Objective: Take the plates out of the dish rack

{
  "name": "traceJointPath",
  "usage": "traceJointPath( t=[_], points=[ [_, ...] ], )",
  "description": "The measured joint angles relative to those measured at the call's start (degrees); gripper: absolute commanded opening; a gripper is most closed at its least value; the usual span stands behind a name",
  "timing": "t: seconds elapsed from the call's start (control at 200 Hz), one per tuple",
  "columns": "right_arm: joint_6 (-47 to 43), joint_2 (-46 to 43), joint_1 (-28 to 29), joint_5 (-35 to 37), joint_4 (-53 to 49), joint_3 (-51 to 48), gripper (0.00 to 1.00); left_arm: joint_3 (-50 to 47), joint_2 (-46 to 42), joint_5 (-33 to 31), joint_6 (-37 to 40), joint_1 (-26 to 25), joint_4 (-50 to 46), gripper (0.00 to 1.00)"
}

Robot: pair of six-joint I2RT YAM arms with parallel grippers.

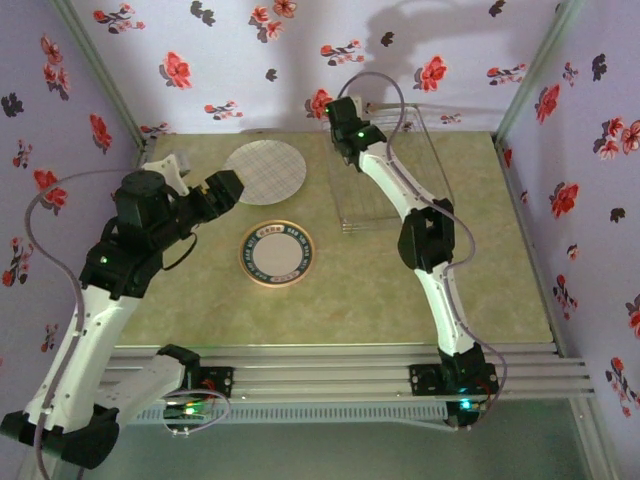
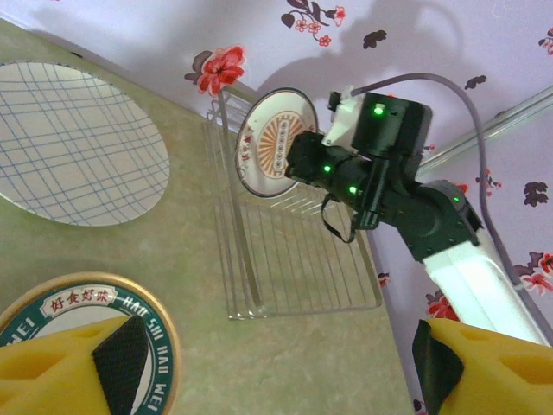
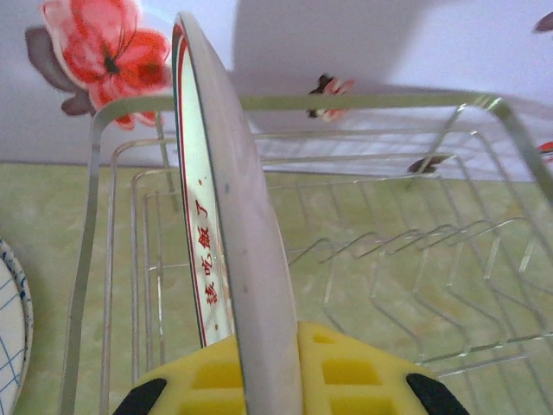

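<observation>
Plate (image 3: pixel 246 285), round and glossy, in wire-grid rack (image 3: pixel 363 100)

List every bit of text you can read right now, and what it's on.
"好食好味": teal band of the round gold-rimmed plate lying flat on the table.
"HAO SHI HAO WEI" and "WEI": same band; the rest is hidden.
Red Chinese characters on the white orange-centred plate standing in the silver wire dish rack: "吃飯了" after an unclear first character.

On the teal-rimmed plate (image 2: pixel 86 303), the red characters "好食好味" and the letters "HAO SHI HAO WEI" and "WEI" are printed. Red Chinese characters are printed on the racked plate (image 3: pixel 200 259), ending in "吃飯了", but the first cannot be read reliably.
</observation>
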Motion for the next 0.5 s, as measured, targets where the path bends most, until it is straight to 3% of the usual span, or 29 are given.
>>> traceJointPath(
  t=[0.3, 0.5],
  points=[
    [-1.9, -14.6, -0.2, 3.7, 0.0, -4.7, 0.0, -1.2, 3.5, 0.2, -0.2, 0.0, 5.0, 0.83],
    [-0.6, -26.0, -1.0, 0.8, -0.2, -12.2, 0.0, -1.2, 8.8, 1.6, -1.6, -0.7, 9.9, 0.83]
  ],
)
